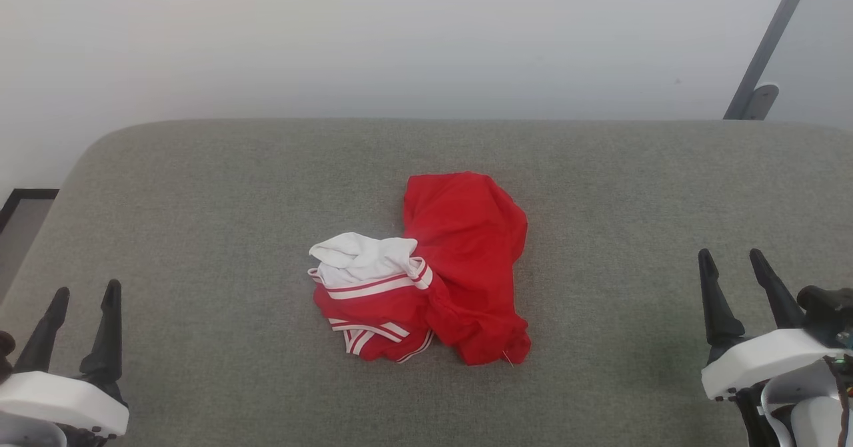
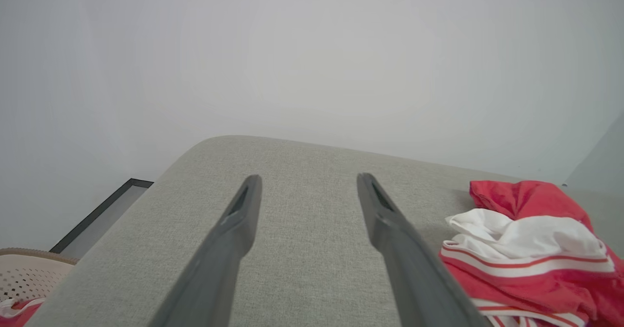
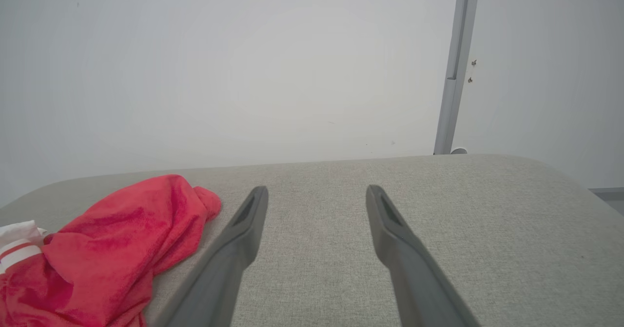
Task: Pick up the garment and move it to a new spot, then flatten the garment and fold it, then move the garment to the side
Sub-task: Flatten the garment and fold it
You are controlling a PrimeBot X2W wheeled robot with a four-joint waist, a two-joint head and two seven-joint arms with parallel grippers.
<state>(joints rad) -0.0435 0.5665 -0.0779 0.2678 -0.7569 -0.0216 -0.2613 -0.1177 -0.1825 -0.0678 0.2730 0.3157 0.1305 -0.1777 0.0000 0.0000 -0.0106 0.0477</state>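
Observation:
The garment [image 1: 460,260], bright red with a white sleeve and red-and-white striped trim, lies crumpled in a heap at the middle of the grey cushioned surface [image 1: 220,187]. My left gripper [image 1: 85,292] rests at the lower left, open and empty, well apart from the heap. At the lower right my right gripper [image 1: 732,256] is also open with nothing between its fingers. The left wrist view has the garment [image 2: 531,249] to the right of the left gripper [image 2: 308,181]. In the right wrist view the garment [image 3: 107,249] lies left of the right gripper [image 3: 317,191].
A pale wall rises behind the surface's far edge. A grey metal post [image 1: 766,47] leans at the back right. A perforated pale basket [image 2: 27,273] with red cloth in it sits beyond the surface's left end, over dark floor [image 1: 20,214].

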